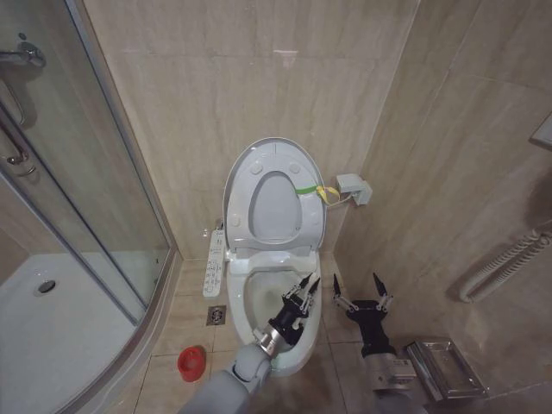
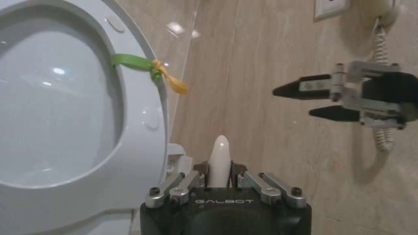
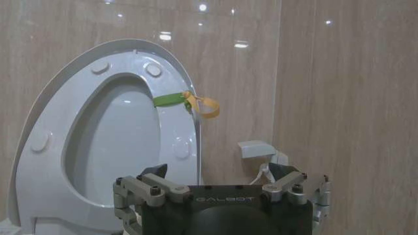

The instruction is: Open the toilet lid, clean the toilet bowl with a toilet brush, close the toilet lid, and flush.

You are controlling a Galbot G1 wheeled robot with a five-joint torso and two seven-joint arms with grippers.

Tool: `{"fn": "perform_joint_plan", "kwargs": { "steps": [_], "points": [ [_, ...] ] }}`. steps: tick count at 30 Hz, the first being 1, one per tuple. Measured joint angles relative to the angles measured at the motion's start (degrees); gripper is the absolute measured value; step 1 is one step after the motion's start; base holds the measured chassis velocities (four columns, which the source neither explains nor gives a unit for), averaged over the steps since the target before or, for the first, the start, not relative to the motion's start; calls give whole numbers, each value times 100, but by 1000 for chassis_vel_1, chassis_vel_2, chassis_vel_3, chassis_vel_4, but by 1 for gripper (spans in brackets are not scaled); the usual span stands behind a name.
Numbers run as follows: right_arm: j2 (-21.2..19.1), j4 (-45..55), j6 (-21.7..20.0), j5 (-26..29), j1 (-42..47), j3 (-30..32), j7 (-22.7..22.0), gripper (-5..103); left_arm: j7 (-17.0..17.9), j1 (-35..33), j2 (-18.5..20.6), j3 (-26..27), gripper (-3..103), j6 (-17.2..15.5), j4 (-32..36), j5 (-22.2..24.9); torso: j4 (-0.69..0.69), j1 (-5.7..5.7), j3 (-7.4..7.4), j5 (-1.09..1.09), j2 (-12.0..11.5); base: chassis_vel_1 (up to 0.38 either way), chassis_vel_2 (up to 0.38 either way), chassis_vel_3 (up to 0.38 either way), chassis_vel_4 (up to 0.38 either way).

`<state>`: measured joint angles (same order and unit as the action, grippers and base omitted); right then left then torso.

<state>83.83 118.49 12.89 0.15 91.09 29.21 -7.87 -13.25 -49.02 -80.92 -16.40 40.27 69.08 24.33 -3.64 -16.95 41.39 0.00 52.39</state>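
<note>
Toilet lid (image 1: 238, 177) raised with the seat (image 1: 304, 217), both leaning on the wall at 12 o'clock. Left gripper (image 1: 304, 285) over the toilet bowl (image 1: 250, 302), fingers closed on the white toilet brush (image 2: 219, 155) handle, its tip poking out between them. Right gripper (image 1: 360, 288) at 3 o'clock of the bowl, fingers spread wide, holding nothing. Red cup (image 1: 191, 363) on the floor at 8 o'clock.

Head view: high, looking forward and down, the toilet bowl (image 1: 267, 302) at 6 o'clock. Both wrist views: low and near, facing the wall; both share the raised toilet lid (image 2: 140, 142) (image 3: 78, 68) and its green strap (image 2: 134, 62) (image 3: 168, 100).
</note>
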Motion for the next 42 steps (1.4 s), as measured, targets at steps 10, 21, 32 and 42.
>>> {"fn": "perform_joint_plan", "kwargs": {
  "steps": [10, 21, 32, 42],
  "points": [
    [0, 0, 0, 0, 0, 0, 1, 100, -87, -211, 122, 95, 22, 205, -445, -102, 0, 0, -1, -1, 0, 0, 0, 0, 0],
    [0, 0, 0, 0, 0, 0, 1, 100, -203, -328, 306, 396, 24, 410, -913, -82, 1, 0, 0, 0, 0, 0, 0, 0, 0],
    [0, 0, 0, 0, 0, 0, 0, 100, -231, -146, 236, 506, 24, 444, -1261, -44, 0, 0, 0, 0, 0, 0, 0, 0, 0],
    [0, 0, 0, 0, 0, 0, 0, 100, -184, -142, 127, 425, 24, 409, -903, -155, 0, 0, 0, 1, 0, 0, 0, 0, 0]
  ]
}}
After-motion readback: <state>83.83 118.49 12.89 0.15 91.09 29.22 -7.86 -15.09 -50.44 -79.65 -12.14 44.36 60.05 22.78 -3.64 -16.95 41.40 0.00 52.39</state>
